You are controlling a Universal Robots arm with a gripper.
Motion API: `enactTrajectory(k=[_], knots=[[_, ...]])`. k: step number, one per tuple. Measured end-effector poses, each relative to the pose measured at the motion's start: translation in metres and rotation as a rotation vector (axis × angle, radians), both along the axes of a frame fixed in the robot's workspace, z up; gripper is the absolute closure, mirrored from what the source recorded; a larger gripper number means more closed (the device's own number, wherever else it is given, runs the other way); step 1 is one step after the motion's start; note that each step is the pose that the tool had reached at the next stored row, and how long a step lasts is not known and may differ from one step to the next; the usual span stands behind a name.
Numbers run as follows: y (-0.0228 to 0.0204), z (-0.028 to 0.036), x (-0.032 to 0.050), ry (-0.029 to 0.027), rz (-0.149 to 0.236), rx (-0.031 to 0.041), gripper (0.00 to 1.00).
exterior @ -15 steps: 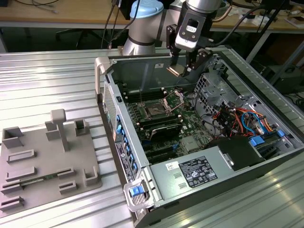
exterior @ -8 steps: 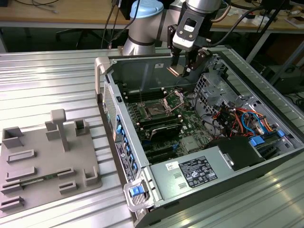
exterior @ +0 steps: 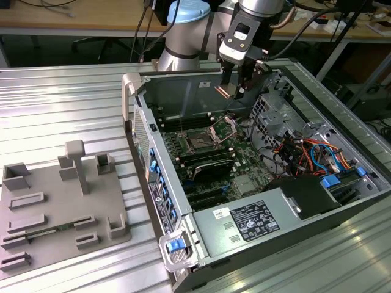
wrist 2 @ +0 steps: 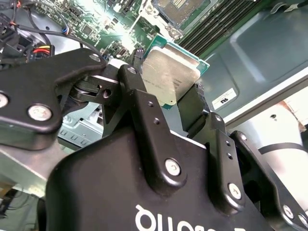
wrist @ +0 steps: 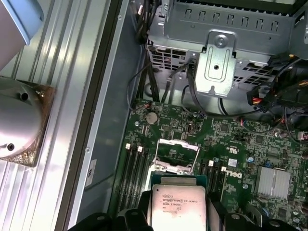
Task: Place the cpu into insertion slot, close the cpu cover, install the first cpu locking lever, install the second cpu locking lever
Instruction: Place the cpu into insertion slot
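Note:
My gripper (exterior: 235, 90) hangs over the open computer case, above and behind the insertion slot (exterior: 198, 143). It is shut on the cpu (wrist 2: 169, 76), a flat square chip with a silvery top, pinched at two opposite edges between the black fingers (wrist 2: 140, 98). In the first wrist view the cpu (wrist: 177, 208) is held level above the green motherboard, just short of the socket. The cpu cover (wrist: 162, 144), a thin silver frame with a square window, stands swung open; in the exterior view the cpu cover (exterior: 228, 120) tilts up to the right of the dark-centred slot.
The case's walls (exterior: 183, 85) ring the motherboard. A metal drive cage (wrist: 219, 53) with cable bundles (exterior: 308, 152) stands beside the socket. Black memory slots (exterior: 204, 162) flank it. A power supply (exterior: 244, 223) fills the near end. A grey fixture plate (exterior: 61, 207) lies on the exterior view's left.

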State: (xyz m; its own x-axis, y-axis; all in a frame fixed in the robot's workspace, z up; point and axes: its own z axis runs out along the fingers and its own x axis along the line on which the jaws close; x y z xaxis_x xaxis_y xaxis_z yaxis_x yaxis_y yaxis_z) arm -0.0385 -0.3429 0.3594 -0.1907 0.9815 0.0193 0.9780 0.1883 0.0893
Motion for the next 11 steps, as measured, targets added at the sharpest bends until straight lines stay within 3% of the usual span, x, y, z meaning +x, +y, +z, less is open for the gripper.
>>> enactTrajectory(k=[11], knots=[[0.0000,-0.0005,0.0000,0.0000,-0.088,0.0001,0.45]])
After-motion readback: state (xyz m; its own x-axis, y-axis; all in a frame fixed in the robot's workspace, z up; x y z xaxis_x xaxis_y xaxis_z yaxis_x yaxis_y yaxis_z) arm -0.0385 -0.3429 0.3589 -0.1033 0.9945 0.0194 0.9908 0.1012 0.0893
